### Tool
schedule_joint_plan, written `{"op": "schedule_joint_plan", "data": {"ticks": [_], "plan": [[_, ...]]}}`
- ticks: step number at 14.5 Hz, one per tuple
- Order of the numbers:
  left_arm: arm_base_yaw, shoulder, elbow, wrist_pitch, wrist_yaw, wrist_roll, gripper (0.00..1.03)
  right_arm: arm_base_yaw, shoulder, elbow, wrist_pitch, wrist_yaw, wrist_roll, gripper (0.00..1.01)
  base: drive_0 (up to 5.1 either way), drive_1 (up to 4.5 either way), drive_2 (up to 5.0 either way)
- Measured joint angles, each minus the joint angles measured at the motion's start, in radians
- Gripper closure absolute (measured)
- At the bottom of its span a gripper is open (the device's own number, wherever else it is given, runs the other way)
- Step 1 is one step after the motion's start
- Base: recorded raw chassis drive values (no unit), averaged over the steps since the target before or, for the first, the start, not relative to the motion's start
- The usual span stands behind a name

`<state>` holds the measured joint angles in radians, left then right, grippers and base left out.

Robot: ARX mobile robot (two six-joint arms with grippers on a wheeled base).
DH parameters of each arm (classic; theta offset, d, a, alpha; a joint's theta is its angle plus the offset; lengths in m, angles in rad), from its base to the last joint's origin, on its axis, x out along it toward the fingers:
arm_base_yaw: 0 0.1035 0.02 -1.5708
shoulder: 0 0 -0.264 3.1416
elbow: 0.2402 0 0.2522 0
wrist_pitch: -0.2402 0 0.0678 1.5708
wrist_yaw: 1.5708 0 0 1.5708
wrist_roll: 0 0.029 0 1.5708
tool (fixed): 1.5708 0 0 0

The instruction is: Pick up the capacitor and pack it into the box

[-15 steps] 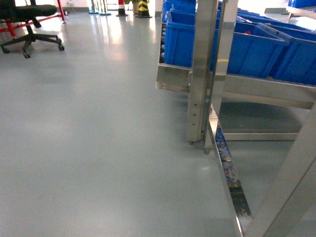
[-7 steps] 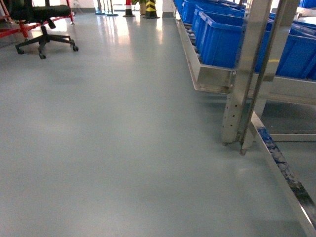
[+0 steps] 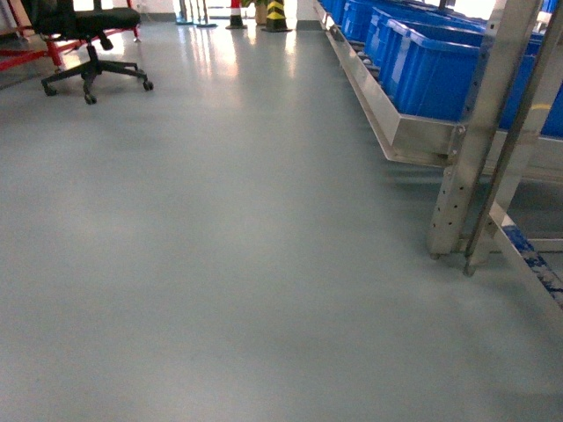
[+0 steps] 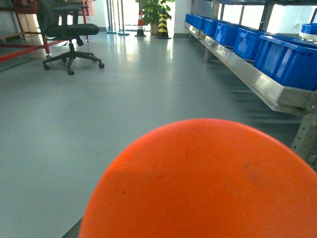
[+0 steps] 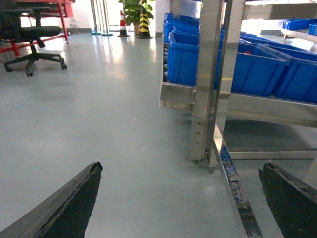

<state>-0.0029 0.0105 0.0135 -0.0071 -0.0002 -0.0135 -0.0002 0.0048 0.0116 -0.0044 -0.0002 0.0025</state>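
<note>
Rack slides right as the base shifts left; right gripper jaws wide, left's unclear, box seemingly unseen.

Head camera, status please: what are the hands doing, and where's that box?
Right end effector open, empty. Left one hidden behind orange dome. No pink box or capacitor in view. Steel rack with blue bins at right, office chair far left.

Open floor left, shelving right.
A floor fills the left and middle of the head view. A rack runs along the right, from near to far, with bins in a row on its shelf. A chair stands far left; cones stand at the far end, behind the floor.
</note>
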Motion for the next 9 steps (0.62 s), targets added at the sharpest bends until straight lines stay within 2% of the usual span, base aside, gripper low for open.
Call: {"op": "schedule_joint_plan", "data": {"ticks": [9], "plan": [[0.000,0.000,0.000,0.002,0.000,0.000,0.60,0.000,0.000,0.000,0.003,0.000,0.000,0.03,-5.0,2.46,2.5]]}}
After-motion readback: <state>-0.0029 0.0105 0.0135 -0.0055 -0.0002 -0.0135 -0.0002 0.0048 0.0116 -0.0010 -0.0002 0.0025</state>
